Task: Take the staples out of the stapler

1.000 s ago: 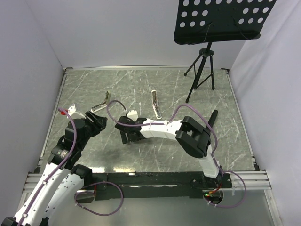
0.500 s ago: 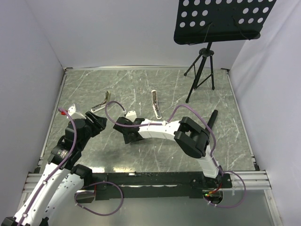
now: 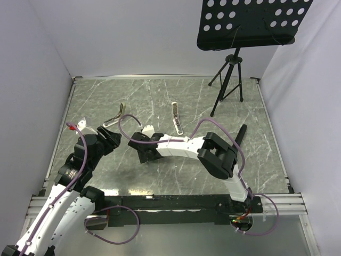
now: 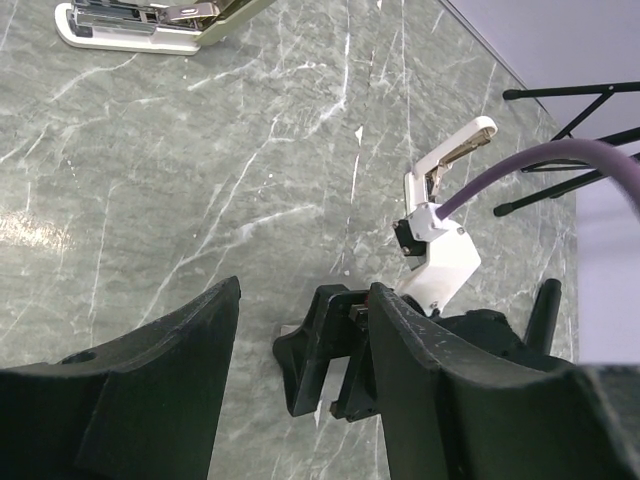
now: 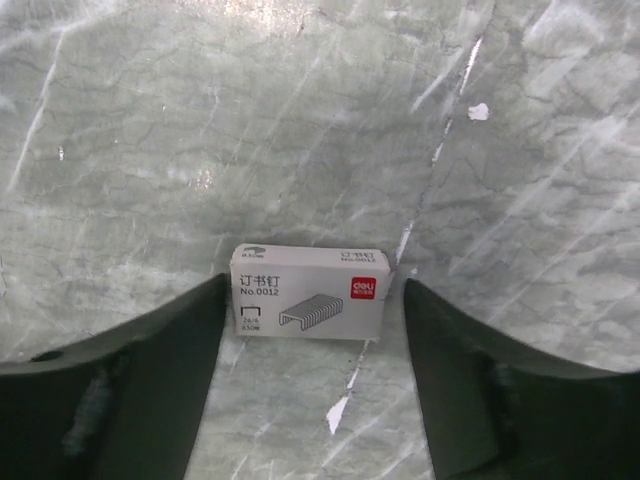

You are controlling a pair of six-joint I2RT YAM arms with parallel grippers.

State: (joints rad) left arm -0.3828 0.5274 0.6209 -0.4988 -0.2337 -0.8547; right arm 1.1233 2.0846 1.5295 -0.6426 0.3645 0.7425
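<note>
Overhead, the top external view shows the stapler (image 3: 115, 116) lying on the grey marbled tabletop (image 3: 160, 93) at the left rear, its hinged arms spread in a V. The left gripper (image 3: 115, 138) sits just in front of it, not touching it. A second white bar with a metal strip (image 3: 176, 118) lies near the centre, well apart from the stapler. The right arm reaches across to the left, and the right gripper (image 3: 146, 157) points down at the tabletop between the two white pieces. A black music stand (image 3: 246, 24) stands at the right rear corner.

Left wrist view: the left jaws stand apart with nothing between them. The stapler lies at the top left of this view, silvery channel exposed and upper arm raised. The second white bar appears at the right, beyond the right arm's white wrist housing and purple cable.

Right wrist view: the right jaws stand apart, one on each side of a small staple box (image 5: 310, 292) that lies flat on the tabletop. The box sits close to both fingers, but contact cannot be confirmed. The stapler is outside this view.
</note>
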